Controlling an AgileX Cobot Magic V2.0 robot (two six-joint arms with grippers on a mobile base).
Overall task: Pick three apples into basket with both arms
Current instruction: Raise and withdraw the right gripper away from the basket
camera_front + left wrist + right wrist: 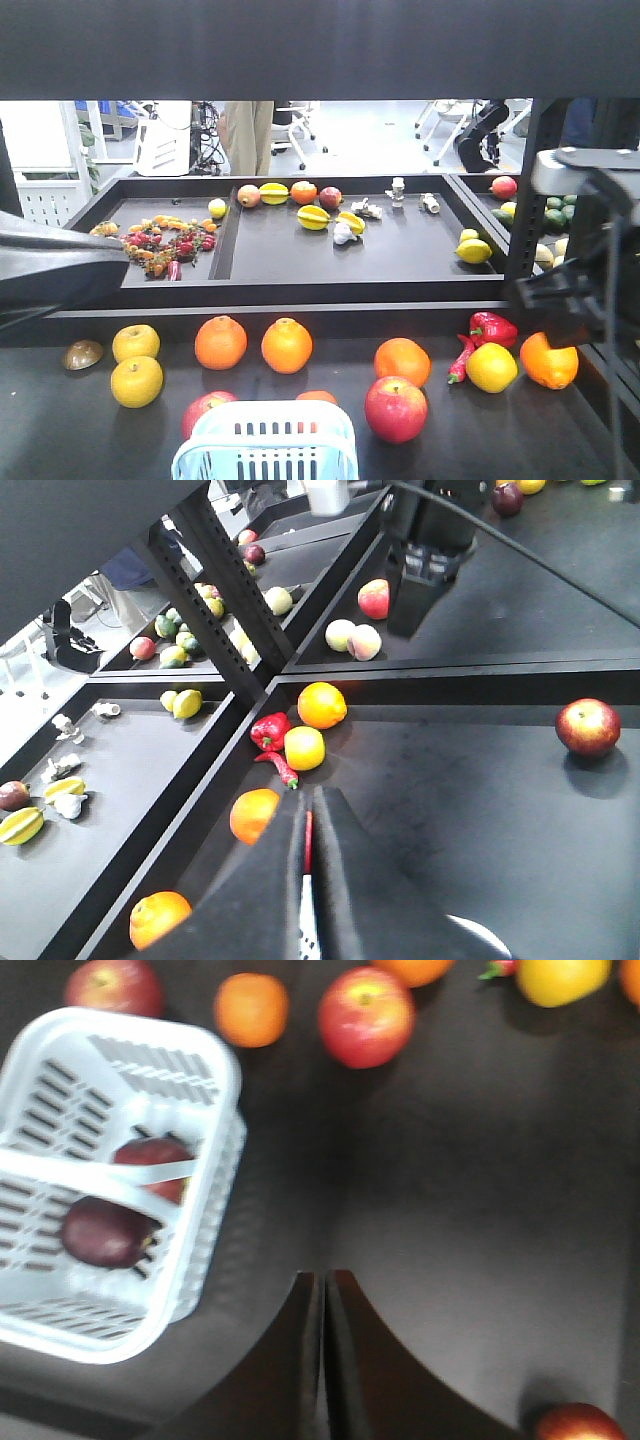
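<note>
The pale blue basket (265,440) stands at the table's front edge, and in the right wrist view the basket (215,1070) holds two dark red apples (155,1160). A red apple (396,408) lies just right of it and another red apple (207,407) just left. The right wrist view shows the nearer apple (366,1016), and a further apple (580,1423) at the bottom corner. My right gripper (323,1280) hangs shut and empty over bare table right of the basket. My left gripper (310,818) is shut and empty, with one apple (588,727) far off.
Oranges (220,342) (287,345) (402,360), yellow apples (136,343) and red peppers (492,328) line the table's back edge. Behind is a raised black tray (300,292) of mixed fruit. The left arm (50,275) and right arm (590,250) flank the scene, by a black upright post (525,190).
</note>
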